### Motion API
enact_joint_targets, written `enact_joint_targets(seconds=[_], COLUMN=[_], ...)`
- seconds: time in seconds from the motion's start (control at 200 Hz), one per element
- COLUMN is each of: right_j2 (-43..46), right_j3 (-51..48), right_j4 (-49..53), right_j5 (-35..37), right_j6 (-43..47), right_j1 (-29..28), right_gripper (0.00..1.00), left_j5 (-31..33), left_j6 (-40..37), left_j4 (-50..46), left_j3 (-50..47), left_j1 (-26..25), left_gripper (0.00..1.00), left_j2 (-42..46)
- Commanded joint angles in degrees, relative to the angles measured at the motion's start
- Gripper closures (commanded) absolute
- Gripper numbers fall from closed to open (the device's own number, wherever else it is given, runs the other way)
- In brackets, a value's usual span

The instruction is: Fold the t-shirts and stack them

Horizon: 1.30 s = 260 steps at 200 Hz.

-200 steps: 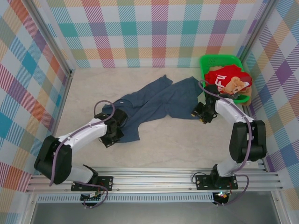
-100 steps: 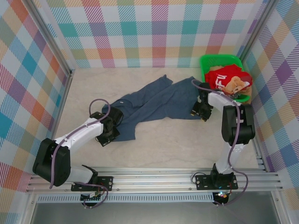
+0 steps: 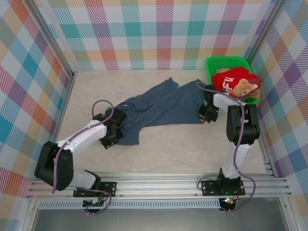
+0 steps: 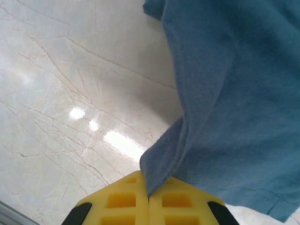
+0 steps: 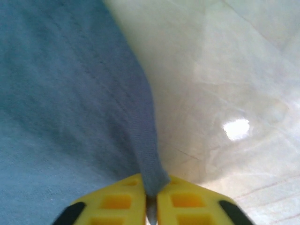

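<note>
Slate-blue t-shirt [image 3: 159, 108] lies stretched across tabletop [image 3: 183, 149], long axis near-left to far-right. Left fingers [image 4: 124, 199] pinched closed on near-left hem; right fingers [image 5: 183, 201] clamped on far-right edge.

Matt blue cloth t-shirt [image 4: 234, 93], glossy marbled table [image 4: 70, 93]

A pale marble-patterned counter [image 3: 163, 144] is enclosed on three sides by pastel plaid walls [image 3: 144, 33], framed by silver metal posts [image 3: 48, 38]. Bright light spots [image 4: 77, 113] are reflected on it.
</note>
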<state>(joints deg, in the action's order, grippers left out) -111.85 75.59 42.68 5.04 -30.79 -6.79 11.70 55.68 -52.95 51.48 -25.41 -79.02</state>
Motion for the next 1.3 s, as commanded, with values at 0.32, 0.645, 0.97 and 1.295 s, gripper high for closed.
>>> enact_joint_targets(seconds=[0.32, 0.645, 0.97, 1.295], right_j2=[14.74, 23.22, 42.12, 35.67], right_j3=[7.40, 28.17, 25.39, 33.83], right_j4=[-0.51, -2.38, -9.20, -9.30], right_j5=[-1.54, -2.53, -4.57, -10.73], right_j6=[1.03, 3.84, 3.54, -2.15], right_j1=[-8.45, -9.17, -9.14, -9.12], right_gripper=[1.00, 1.00, 1.00, 1.00], left_j5=[5.17, 12.36, 15.97, 9.66], left_j6=[-3.11, -9.03, -18.24, -19.15], left_j4=[-2.28, 2.99, 16.69, 6.80], left_j3=[15.29, 45.37, 50.58, 83.21], left_j1=[5.89, 12.20, 12.22, 13.01], left_gripper=[1.00, 1.00, 1.00, 1.00], left_j2=[0.40, -0.99, 15.88, -4.87])
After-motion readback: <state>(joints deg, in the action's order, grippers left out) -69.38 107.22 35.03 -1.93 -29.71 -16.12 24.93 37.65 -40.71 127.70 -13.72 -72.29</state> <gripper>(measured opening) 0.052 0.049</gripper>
